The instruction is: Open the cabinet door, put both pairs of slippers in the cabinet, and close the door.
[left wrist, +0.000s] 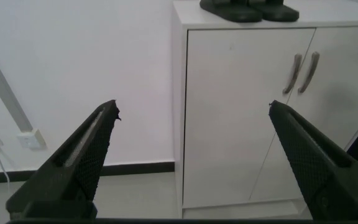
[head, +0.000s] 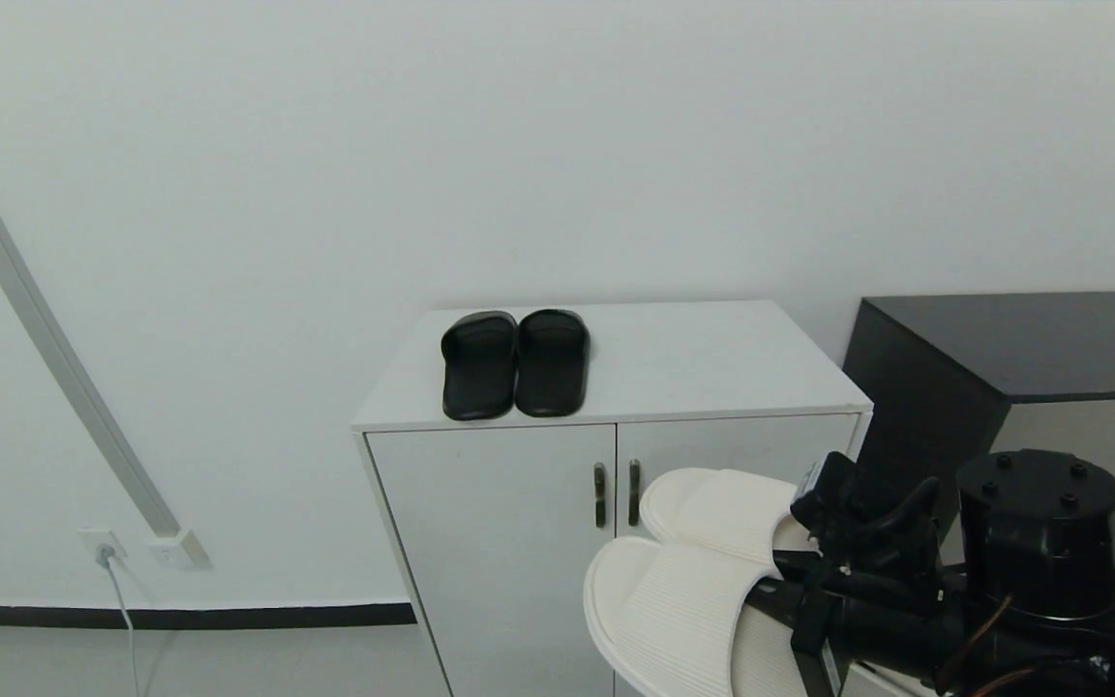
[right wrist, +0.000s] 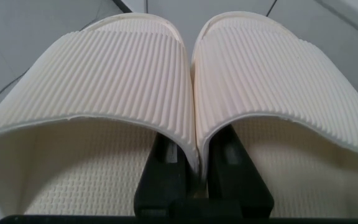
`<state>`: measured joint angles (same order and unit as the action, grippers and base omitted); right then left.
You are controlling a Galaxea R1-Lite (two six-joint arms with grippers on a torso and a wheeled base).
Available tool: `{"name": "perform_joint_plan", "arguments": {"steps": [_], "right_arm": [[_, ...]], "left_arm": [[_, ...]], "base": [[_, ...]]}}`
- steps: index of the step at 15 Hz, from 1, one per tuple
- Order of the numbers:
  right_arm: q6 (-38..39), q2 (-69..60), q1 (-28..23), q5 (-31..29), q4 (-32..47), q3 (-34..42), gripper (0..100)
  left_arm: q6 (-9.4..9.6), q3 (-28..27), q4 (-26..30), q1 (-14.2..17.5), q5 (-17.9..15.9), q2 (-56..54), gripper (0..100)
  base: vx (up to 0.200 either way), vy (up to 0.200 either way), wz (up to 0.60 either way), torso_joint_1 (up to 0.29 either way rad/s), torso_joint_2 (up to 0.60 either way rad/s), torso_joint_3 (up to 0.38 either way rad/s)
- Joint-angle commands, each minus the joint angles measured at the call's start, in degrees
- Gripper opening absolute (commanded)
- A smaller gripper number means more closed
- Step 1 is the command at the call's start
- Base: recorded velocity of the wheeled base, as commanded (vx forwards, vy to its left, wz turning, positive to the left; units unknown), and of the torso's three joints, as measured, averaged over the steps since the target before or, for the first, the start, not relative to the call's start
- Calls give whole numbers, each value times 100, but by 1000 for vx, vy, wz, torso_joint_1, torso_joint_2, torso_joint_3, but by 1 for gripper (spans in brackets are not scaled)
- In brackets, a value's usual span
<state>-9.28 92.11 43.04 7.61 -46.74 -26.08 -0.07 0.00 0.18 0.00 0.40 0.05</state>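
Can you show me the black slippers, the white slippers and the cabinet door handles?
Black rubber slippers [head: 478, 356]: head view, on the strap of the left one.
Cream ribbed slippers [head: 678, 605]: head view, on the ribbed strap of the nearer one.
Dark bar handles [head: 600, 495]: head view, on the middle of the left handle.
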Motion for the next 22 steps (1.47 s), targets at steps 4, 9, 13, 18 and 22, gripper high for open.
{"name": "perform_joint_plan", "arguments": {"steps": [4, 9, 13, 18, 22], "right_arm": [[-4, 26, 11, 4, -2, 6, 0], [-4, 26, 29, 13, -2, 32, 0], [-4, 26, 29, 13, -2, 59, 0], [-4, 26, 29, 22, -2, 68, 0], [-4, 17, 29, 22, -2, 94, 0]], "left_arm": [[-1, 0, -1, 0, 4, 4, 100], [-10, 0, -1, 0, 13, 4, 100], [-19, 0, -1, 0, 39, 4, 100], [7, 0, -1, 0, 13, 4, 100], [7, 0, -1, 0, 13, 4, 100]], "base": [[0, 0, 0, -216, 540, 322], [0, 0, 0, -182, 504, 317], [0, 0, 0, -154, 488, 325], [0, 0, 0, -118, 461, 336], [0, 0, 0, -63, 447, 377]]}}
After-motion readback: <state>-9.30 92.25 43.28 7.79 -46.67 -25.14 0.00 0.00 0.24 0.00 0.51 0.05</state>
